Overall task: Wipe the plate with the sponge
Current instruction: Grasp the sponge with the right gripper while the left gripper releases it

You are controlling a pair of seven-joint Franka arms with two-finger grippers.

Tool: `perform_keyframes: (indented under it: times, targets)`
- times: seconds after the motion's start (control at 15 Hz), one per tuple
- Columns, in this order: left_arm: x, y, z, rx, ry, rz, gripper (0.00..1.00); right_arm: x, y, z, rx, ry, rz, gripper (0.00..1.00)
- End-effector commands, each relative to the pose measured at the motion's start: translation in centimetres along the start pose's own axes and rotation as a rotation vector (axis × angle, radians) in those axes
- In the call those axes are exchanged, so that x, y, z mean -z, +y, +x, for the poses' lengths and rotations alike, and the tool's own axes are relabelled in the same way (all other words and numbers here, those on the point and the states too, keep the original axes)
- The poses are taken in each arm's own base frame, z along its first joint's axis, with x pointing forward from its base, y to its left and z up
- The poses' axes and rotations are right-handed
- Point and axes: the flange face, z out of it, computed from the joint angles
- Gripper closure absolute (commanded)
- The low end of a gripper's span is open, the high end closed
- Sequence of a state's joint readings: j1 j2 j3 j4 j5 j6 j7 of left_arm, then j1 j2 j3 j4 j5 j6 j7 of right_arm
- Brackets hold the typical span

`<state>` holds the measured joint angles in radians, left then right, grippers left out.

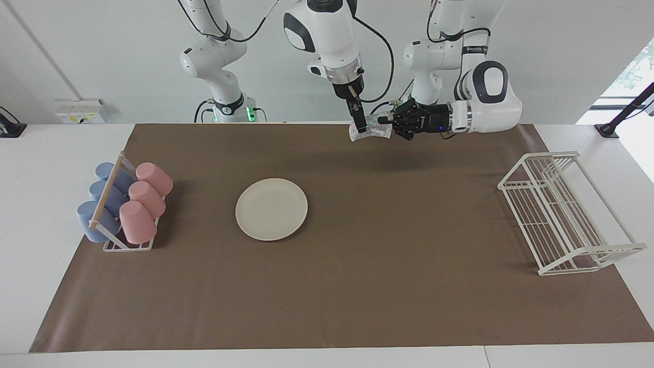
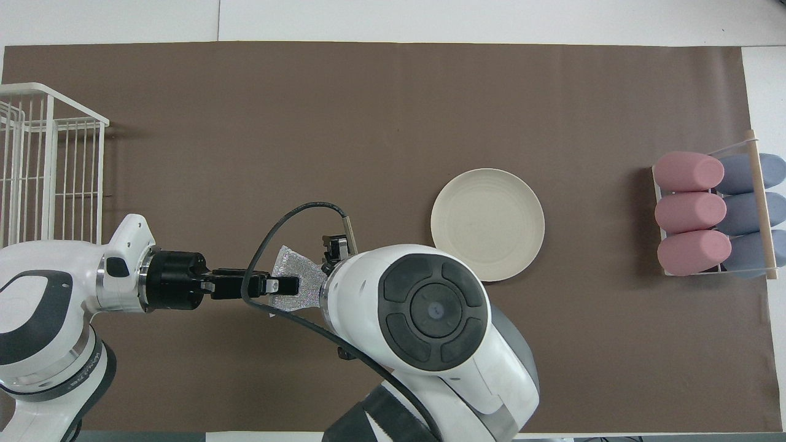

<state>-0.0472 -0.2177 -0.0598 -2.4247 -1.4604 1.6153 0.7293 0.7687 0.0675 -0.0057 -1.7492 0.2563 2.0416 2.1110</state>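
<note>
Two racks stand at the ends of the brown mat (image 1: 357,286) that covers the counter (image 1: 61,153): a cup rack (image 1: 125,240) with pink cups (image 1: 145,197) and blue cups (image 1: 99,204) lying in it at the right arm's end, and a bare white wire rack (image 1: 562,214) at the left arm's end. Both are well apart from the two pincers, which meet in the air over the mat's edge nearest the robots, and nothing stands between them and the plate.

The left pincer (image 1: 384,121) reaches in sideways and is clamped together on one end of the sponge (image 1: 372,129). The right pincer (image 1: 360,122) hangs straight down at the sponge's other end, one dark finger lying against the glittery pad; its fingers are spread apart and have no grip on it. In the overhead view the right arm's bulk hides most of this pincer, and the sponge (image 2: 295,285) shows just beside the left pincer (image 2: 288,285).

The plate (image 1: 271,209) lies flat on the mat, below both pincers and off toward the right arm's end, well apart from the sponge, nearer the cup rack than the wire rack.
</note>
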Motion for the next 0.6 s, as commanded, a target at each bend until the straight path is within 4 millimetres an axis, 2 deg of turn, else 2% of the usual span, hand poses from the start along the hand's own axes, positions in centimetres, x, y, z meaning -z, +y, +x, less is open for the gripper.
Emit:
perform_keyframes:
  times: [0.0, 0.13, 0.2, 0.27, 0.33, 0.47, 0.53]
  targets:
    - [0.21, 0.35, -0.67, -0.013, 0.012, -0.023, 1.0, -0.12, 0.78, -0.04, -0.013, -0.027, 0.014, 0.0]
    - [0.19, 0.36, -0.68, -0.011, 0.011, -0.024, 1.0, -0.16, 0.77, -0.03, -0.013, -0.029, 0.015, 0.0]
    - [0.19, 0.36, -0.68, -0.011, 0.011, -0.024, 1.0, -0.15, 0.82, 0.01, -0.008, -0.027, 0.014, 0.09]
    - [0.19, 0.35, -0.69, -0.01, 0.01, -0.023, 1.0, -0.23, 0.87, -0.03, 0.005, -0.026, 0.015, 0.45]
    - [0.25, 0.36, -0.68, -0.01, 0.011, -0.025, 1.0, -0.31, 1.1, -0.3, 0.044, -0.026, 0.013, 0.67]
    - [0.19, 0.39, -0.74, -0.01, 0.005, -0.028, 1.0, -0.4, 1.24, -0.29, 0.114, -0.023, 0.01, 0.87]
    - [0.19, 0.39, -0.74, -0.01, 0.005, -0.028, 1.0, -0.51, 1.29, -0.24, 0.128, -0.02, 0.005, 0.9]
